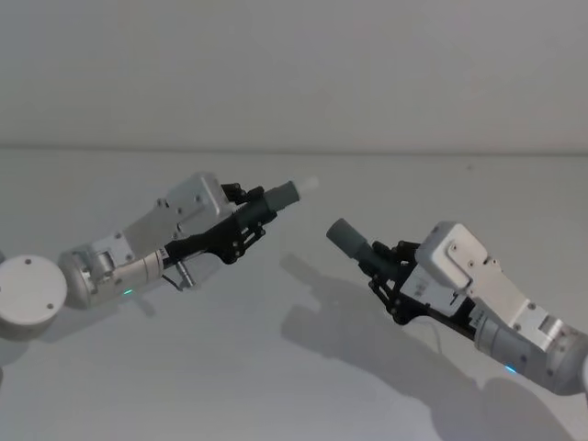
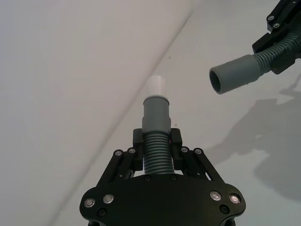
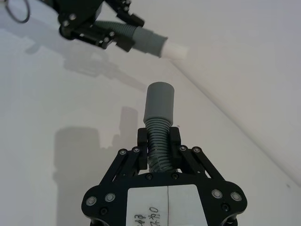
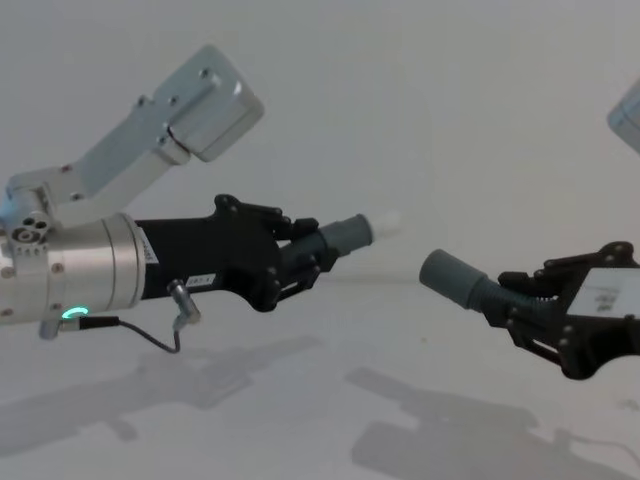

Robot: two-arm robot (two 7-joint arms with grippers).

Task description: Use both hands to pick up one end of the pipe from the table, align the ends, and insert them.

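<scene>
Axes don't line up yet. Left black two-finger gripper [image 1: 246, 222] pinches one dark-grey ribbed plastic hose [image 2: 156, 117], whitish tip [image 1: 309, 184] aimed at the white table's [image 1: 276, 386] far edge. Right black gripper [image 1: 381, 262] pinches the other ribbed hose [image 3: 157, 128]. Its wide grey sleeve [image 1: 347, 237] sits near the tip, lower and offset toward the right arm. Both are held above the table's middle.

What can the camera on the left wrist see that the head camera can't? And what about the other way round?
Left wrist view: you look right into the hollow mouth of the wide grey sleeve, and you can count the ribs on the ribbed hose piece pinched in the left gripper.
Head view: both silver arms from above, with a small light glowing on the left arm.
Both: the whitish tip and the sleeve are held up off the table with a gap between them. The right gripper holds the other hose piece. They are not joined yet.
</scene>
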